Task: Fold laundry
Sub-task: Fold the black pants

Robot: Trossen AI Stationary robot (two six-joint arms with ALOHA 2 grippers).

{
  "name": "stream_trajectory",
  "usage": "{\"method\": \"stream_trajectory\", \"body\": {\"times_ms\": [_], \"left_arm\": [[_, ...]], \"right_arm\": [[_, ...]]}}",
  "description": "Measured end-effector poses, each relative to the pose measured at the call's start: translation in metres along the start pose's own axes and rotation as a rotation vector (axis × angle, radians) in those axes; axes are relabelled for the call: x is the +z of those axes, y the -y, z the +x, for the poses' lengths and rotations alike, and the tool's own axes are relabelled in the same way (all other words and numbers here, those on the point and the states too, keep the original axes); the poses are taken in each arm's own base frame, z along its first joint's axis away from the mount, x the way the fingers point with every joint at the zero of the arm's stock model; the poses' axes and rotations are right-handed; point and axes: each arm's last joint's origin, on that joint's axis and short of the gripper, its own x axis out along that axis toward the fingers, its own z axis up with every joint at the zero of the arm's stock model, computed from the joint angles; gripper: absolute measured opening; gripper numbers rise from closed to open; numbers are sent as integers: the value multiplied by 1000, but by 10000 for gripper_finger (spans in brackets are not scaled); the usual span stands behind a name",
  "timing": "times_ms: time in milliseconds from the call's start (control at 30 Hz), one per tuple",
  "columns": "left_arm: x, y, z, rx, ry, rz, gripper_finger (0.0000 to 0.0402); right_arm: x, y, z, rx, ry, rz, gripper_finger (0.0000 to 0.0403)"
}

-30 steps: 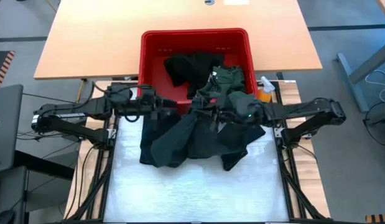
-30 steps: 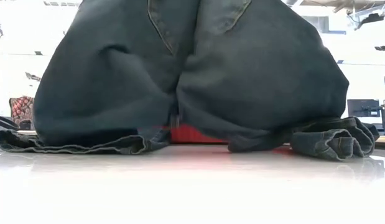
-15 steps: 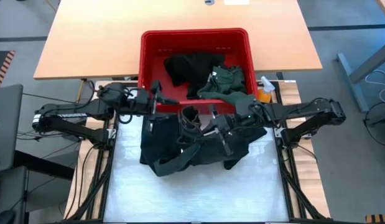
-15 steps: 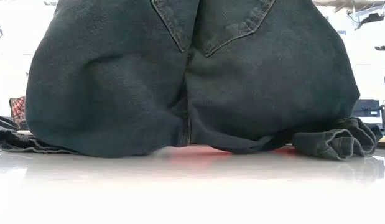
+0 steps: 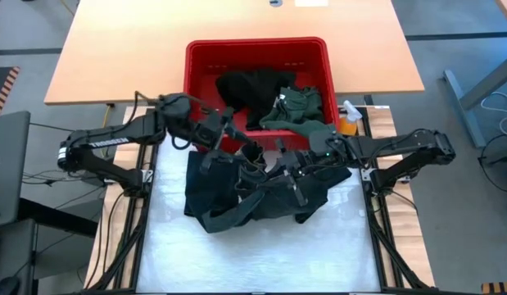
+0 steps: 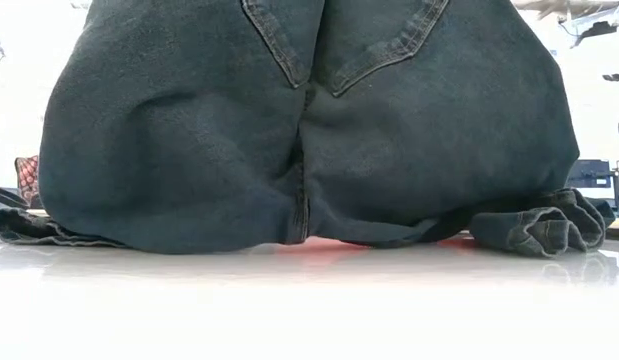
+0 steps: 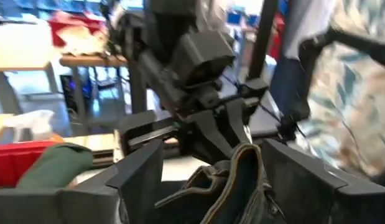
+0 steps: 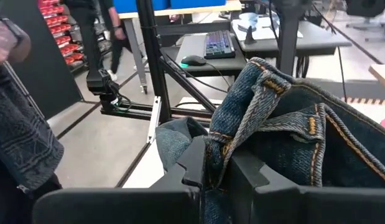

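A pair of dark teal jeans (image 5: pixel 253 188) lies bunched on the white mat, its seat facing the low view (image 6: pixel 309 130) and its lower edge resting on the table. My right gripper (image 5: pixel 292 168) is shut on the jeans' waistband at mid-table. My left gripper (image 5: pixel 237 147) has reached in beside it, open, its fingers standing on either side of an upright fold of denim (image 7: pixel 232 180). A black garment (image 5: pixel 245 90) and a green shirt (image 5: pixel 298 106) lie in the red basket (image 5: pixel 200 65). My right gripper pinches the jeans' waistband (image 8: pixel 220 146) between its two fingers (image 8: pixel 193 163), coming in roughly level from the table's right. The waistband stands up above the fingers, and the rest of the jeans hangs down onto the mat. Whether my left gripper touches the denim fold, I cannot tell.
The red basket stands at the mat's far edge, against a wooden table (image 5: pixel 114 57). An orange spray bottle (image 5: pixel 350 115) stands at the basket's right corner. The white mat's near half (image 5: pixel 253 254) is bare. A person in patterned clothing (image 7: pixel 360 93) stands beyond the table.
My left gripper has gone toward the table's right, close to my right gripper, rising and rolling. My right gripper has turned toward the table's middle. The jeans have sagged, so the seat's lower edge now lies on the table.
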Motion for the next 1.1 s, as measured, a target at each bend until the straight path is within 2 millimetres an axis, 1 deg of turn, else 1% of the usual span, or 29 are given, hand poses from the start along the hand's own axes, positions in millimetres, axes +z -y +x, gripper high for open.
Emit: {"method": "stream_trajectory", "body": {"times_ms": [100,233,400,533,633,833,967,1100], "left_arm": [[0,-1,15,-49,-66,17,271],[-8,-7,36,-78,-149,37,271],[-26,-15,56,-171,-216,13,272],[-40,-21,69,-204,-257,-4,272],[-50,-23,73,-214,-305,-9,270],[-62,-19,70,-256,-405,30,260],[-64,-17,70,-257,-422,33,253],[-65,-18,75,-205,-424,79,237]], "right_arm": [[-1,0,0,-9,-14,41,57],[-3,-1,1,-27,-31,78,57],[-6,-3,1,-24,-52,102,57],[-10,-3,1,-30,-92,146,57],[-13,-4,1,-36,-120,155,57],[-12,-5,1,-66,-115,148,57],[-13,-4,1,-68,-115,148,57],[-12,-2,1,-74,-112,142,57]]}}
